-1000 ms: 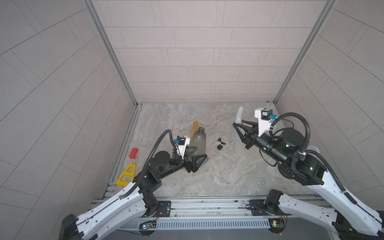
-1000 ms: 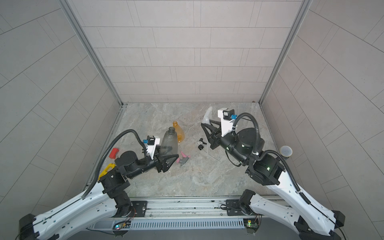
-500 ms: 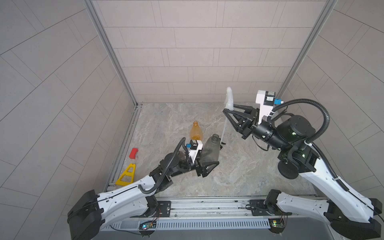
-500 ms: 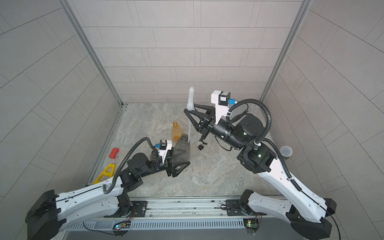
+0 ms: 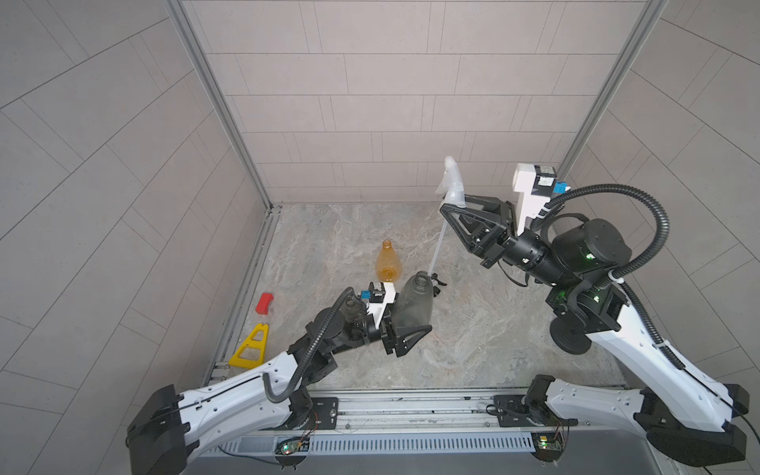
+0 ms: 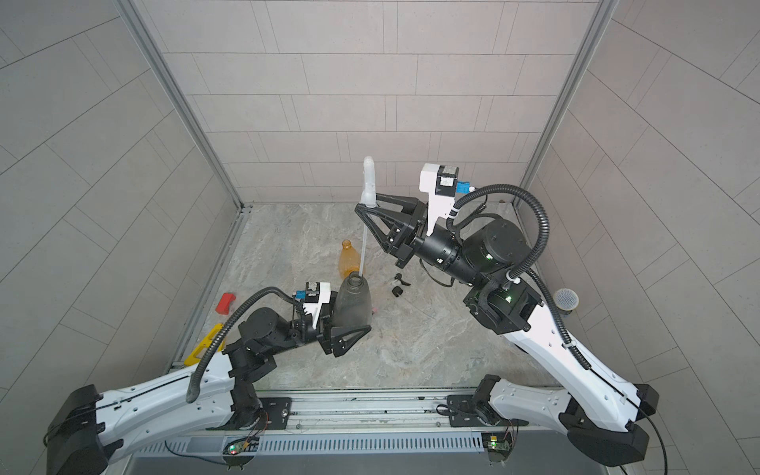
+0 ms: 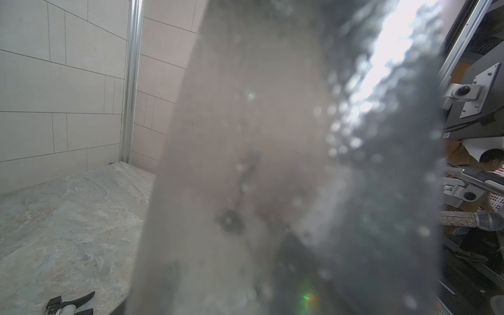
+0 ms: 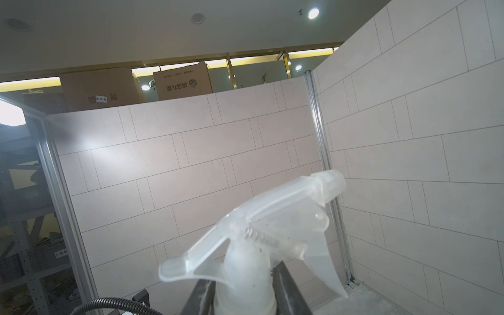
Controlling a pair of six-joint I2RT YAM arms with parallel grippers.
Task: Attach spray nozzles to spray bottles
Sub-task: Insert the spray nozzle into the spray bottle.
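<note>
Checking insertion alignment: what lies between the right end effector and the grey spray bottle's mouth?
Only the white spray nozzle's dip tube, hanging toward that mouth; both top views show it.

Counter: stone-look slab, veined grey-beige, matt.
Walls: pale tile-pattern panels, smooth, matt.
Corner post: brushed metal, dull sheen.
White nozzle: frosted translucent plastic, smooth, lightly specked.
Grey bottle: smoky translucent plastic, spotted up close.
Amber bottle: translucent orange plastic, glossy.
Fingers: black plastic, matt.
</note>
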